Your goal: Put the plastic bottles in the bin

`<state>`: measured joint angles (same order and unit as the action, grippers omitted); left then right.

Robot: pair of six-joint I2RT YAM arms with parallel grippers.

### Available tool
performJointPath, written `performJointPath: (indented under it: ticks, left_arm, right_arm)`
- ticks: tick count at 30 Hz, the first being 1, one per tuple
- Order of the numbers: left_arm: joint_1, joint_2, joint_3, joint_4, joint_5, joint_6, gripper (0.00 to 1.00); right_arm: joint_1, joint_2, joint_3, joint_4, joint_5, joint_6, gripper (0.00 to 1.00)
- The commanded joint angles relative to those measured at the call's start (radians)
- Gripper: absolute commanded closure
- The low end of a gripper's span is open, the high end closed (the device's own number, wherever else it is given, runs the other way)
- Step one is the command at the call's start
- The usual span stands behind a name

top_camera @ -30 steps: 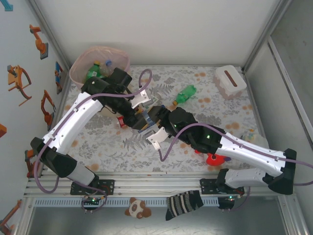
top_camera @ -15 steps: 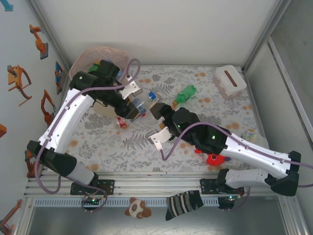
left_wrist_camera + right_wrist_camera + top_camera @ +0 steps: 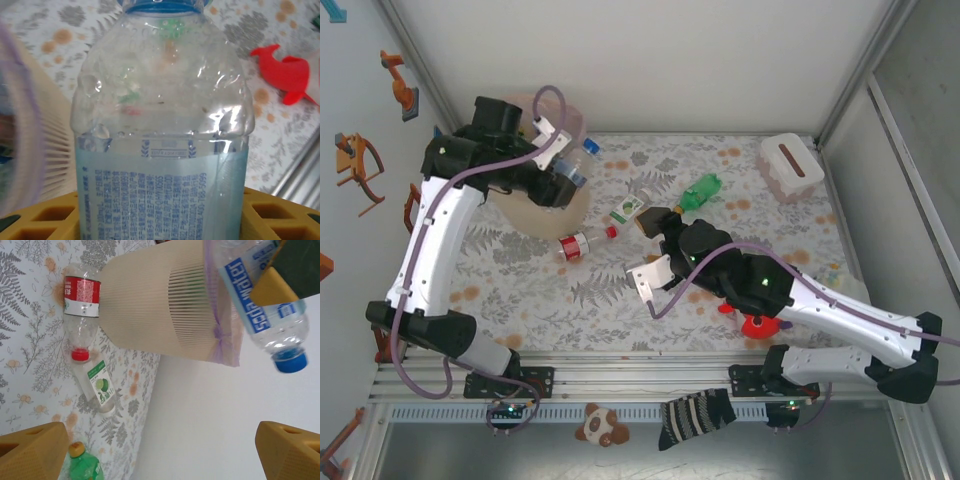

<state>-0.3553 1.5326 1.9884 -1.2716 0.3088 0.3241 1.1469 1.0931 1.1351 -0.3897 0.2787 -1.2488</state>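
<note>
the carry step is in hand: a blue-capped soda water bottle is gripped by the left gripper at the bin's rim. next, the bottle needs to be brought squarely above the bin's opening and let go. the right gripper is held wide open and empty, well apart from the bin. a second ago both grippers were met on the bottle farther from the bin; since then it has been swung binward and the right jaws spread.
</note>
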Motion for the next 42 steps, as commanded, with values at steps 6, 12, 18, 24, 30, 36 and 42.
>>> performJointPath:
  ticks: [6,12,18,24,30,36,42]
  left_arm:
    - [0.059,0.143,0.223,0.013,-0.321,-0.05,0.45]
    - [0.067,0.245,0.311,0.043,-0.631,0.071,0.44]
    - [0.083,0.295,0.236,0.192,-0.815,0.215,0.42]
    - [0.147,0.333,0.2,0.243,-0.793,0.238,0.41]
    - [0.191,0.357,0.17,0.236,-0.702,0.226,0.37]
    - [0.234,0.371,0.149,0.232,-0.612,0.199,0.35]
    - [0.243,0.376,0.152,0.232,-0.587,0.188,0.24]
  right_arm:
    - [0.004,-0.038,0.011,-0.005,0.009,0.081,0.06]
    - [0.003,-0.041,0.001,-0.009,0.008,0.084,0.06]
    - [-0.002,-0.024,0.006,-0.006,-0.004,0.086,0.06]
    - [-0.009,-0.022,0.003,-0.006,-0.014,0.093,0.06]
    - [-0.016,-0.001,0.01,-0.006,-0.027,0.104,0.06]
    - [-0.02,0.008,0.014,-0.006,-0.033,0.115,0.06]
    - [-0.022,0.007,0.018,-0.008,-0.036,0.122,0.06]
